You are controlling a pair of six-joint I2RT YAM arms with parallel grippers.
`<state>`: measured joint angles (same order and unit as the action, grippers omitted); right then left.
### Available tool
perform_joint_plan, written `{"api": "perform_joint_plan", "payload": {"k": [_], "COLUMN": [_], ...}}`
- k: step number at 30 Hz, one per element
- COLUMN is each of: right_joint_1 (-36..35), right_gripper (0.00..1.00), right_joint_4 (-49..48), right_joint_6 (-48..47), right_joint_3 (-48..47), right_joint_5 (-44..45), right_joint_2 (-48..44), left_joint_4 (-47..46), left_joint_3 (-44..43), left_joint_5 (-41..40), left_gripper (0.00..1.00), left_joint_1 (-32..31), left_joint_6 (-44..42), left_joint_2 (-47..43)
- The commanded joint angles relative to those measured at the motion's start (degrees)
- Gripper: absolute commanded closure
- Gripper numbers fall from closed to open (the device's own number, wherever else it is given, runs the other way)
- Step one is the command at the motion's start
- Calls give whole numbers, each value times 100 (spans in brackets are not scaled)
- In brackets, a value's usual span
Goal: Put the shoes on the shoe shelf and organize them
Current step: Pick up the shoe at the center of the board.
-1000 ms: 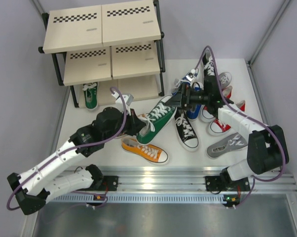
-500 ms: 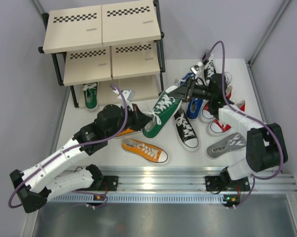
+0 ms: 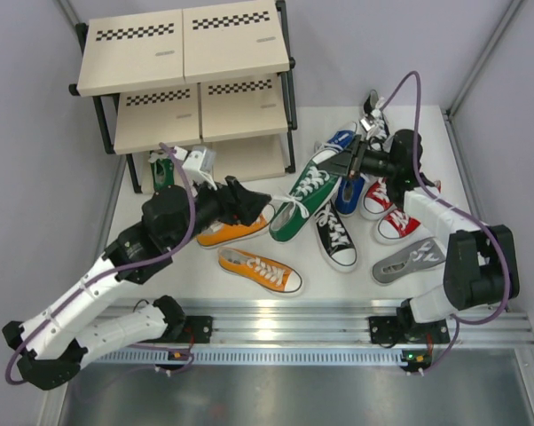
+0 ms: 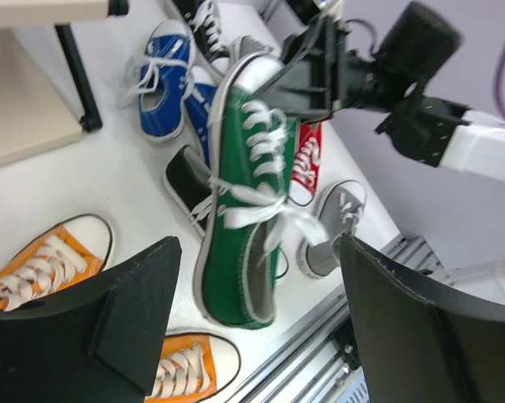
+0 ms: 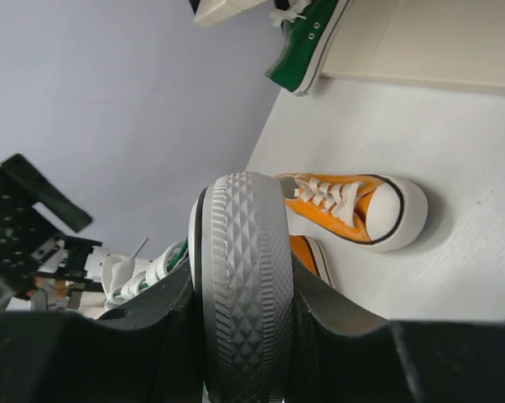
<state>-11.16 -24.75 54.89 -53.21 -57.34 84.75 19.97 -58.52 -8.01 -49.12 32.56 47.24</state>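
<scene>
A green shoe slants across the middle of the table, toe up at the right. My right gripper is shut on its white rubber toe cap. My left gripper stands open just left of the shoe's heel, touching nothing. The other green shoe sits on the bottom board of the shoe shelf, whose upper boards are bare. Two orange shoes lie below my left gripper.
Right of the green shoe lie a black shoe, blue shoes, red shoes and a grey shoe. More shoes sit at the back right. A metal rail runs along the near edge.
My left gripper let go of the green shoe's heel, opened and rose. My right gripper shut on the toe and carried it slightly right.
</scene>
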Motion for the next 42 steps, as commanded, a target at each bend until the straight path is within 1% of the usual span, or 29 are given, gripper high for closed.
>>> {"api": "perform_joint_plan", "payload": {"k": [1,2,3,4,5,6,9,12,13,21,28,35,39,41,42], "right_joint_1": [0,0,0,0,0,0,0,-1,0,-1,-1,-9,-9,0,0], "right_gripper": [100,100,100,100,100,100,100,100,100,100,100,100,100,100,100], "right_joint_4": [418,506,611,603,612,629,586,568,568,577,568,489,463,480,471], "right_joint_6": [-504,-576,-602,-603,-603,-611,-559,-550,-550,-559,-524,-445,-444,-471,-480], "right_joint_3": [-154,-172,-198,-216,-233,-242,-251,-225,-199,-163,-216,-242,-234,-242,-242], "right_joint_5": [56,91,126,127,135,144,127,136,127,162,144,118,109,118,118], "right_joint_2": [-258,-249,-222,-187,-143,-134,-90,-108,-117,-126,-3,50,50,50,59], "left_joint_4": [86,86,78,78,69,69,-45,-379,-493,-520,-511,-494,-380,-249,-204], "left_joint_3": [-510,-589,-651,-765,-818,-845,-810,-617,-590,-555,-371,-72,-89,-159,-177], "left_joint_5": [360,675,774,1044,1282,1363,1617,1829,1829,1733,1733,1268,951,583,451], "left_gripper": [19,20,21,22,25,27,32,35,35,38,43,43,43,43,42], "left_joint_1": [8,8,8,8,8,8,8,-9,-53,-247,-378,-449,-528,-598,-651], "left_joint_6": [-267,-267,-259,-259,-293,-311,-530,-759,-829,-988,-1093,-1295,-1489,-1629,-1664], "left_joint_2": [197,293,529,662,794,1030,1339,1533,1577,1999,2105,2157,2298,2377,2386]}}
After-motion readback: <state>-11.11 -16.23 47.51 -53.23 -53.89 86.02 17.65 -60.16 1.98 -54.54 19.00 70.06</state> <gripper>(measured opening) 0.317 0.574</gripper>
